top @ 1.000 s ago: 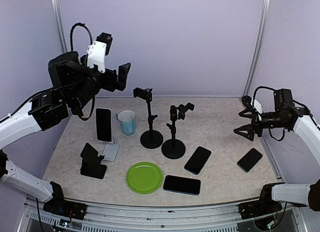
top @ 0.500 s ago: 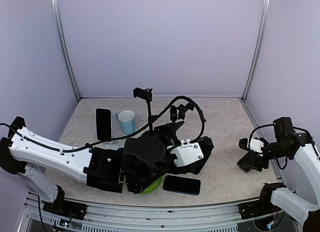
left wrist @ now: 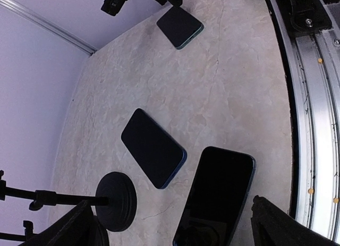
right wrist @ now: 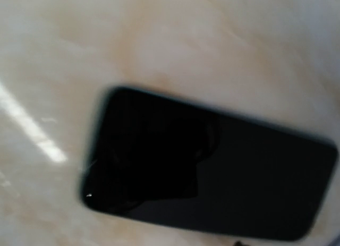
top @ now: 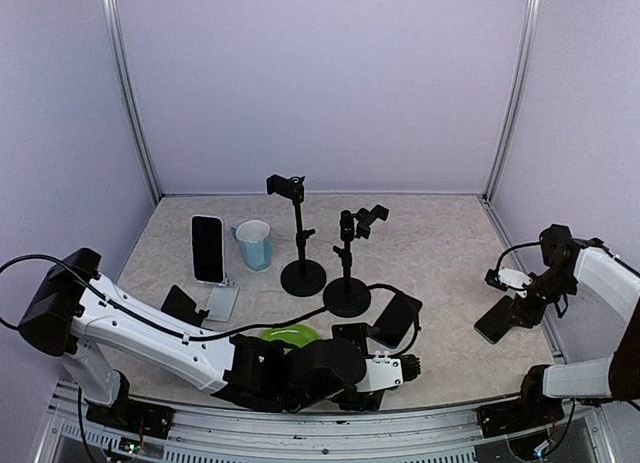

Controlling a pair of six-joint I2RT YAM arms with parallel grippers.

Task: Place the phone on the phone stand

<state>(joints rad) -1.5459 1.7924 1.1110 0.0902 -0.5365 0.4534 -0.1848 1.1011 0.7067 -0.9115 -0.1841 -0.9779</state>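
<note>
Left wrist view alone shows left gripper (left wrist: 178, 232) splayed above phone (left wrist: 220, 187); right gripper (top: 514, 311) cannot be judged.

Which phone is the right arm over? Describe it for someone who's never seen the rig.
Go to the table's right edge. A dark phone lies flat there, directly under the right gripper. It is alone on that side; the other flat phones lie near the middle, by the black stand bases.
</note>
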